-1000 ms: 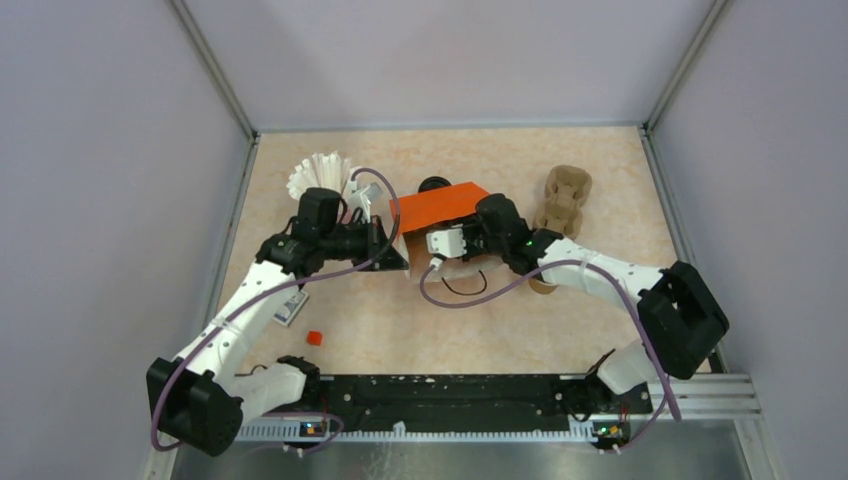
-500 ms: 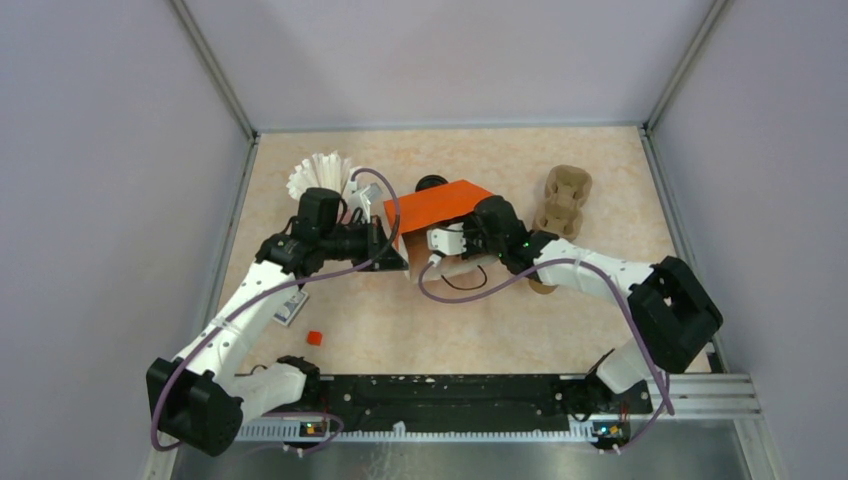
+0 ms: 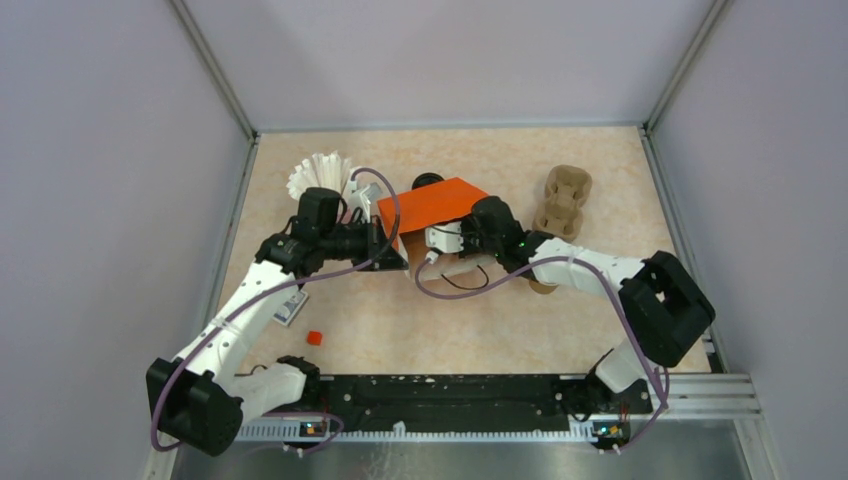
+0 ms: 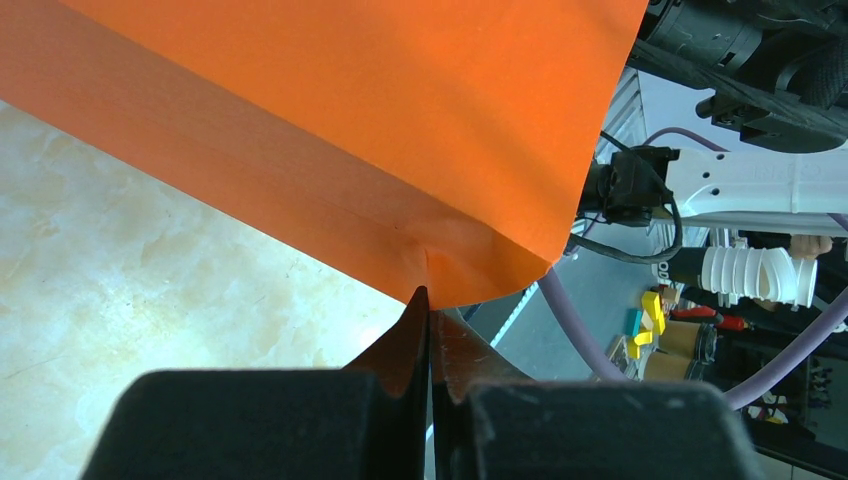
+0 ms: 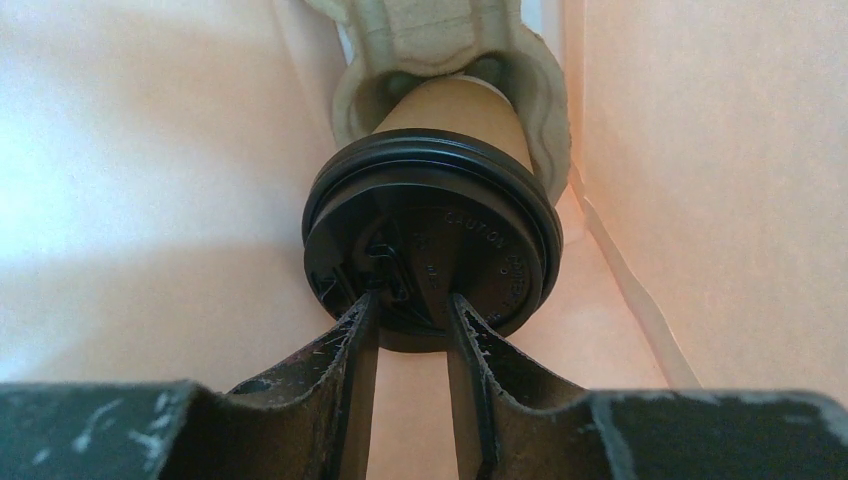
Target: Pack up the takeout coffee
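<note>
The takeout coffee (image 5: 430, 235), a brown paper cup with a black lid, shows in the right wrist view. It sits in a pale pulp carrier (image 5: 440, 40) between peach-lit paper walls, seemingly the inside of the orange bag (image 3: 432, 203). My right gripper (image 5: 410, 305) is part open at the raised part of the lid, one finger on each side. In the top view its fingertips are hidden at the bag. My left gripper (image 4: 428, 300) is shut on the rim of the orange bag's open mouth, pinching the paper at a fold.
A second pulp carrier (image 3: 562, 200) lies at the back right. A white fan of paper (image 3: 320, 175) and a loose black lid (image 3: 428, 182) sit behind the bag. A small red block (image 3: 314, 338) and a card (image 3: 290, 308) lie near the left arm.
The orange bag's top has shifted a little to the left and back. The right arm has pushed slightly further left with it. The left arm has stayed put.
</note>
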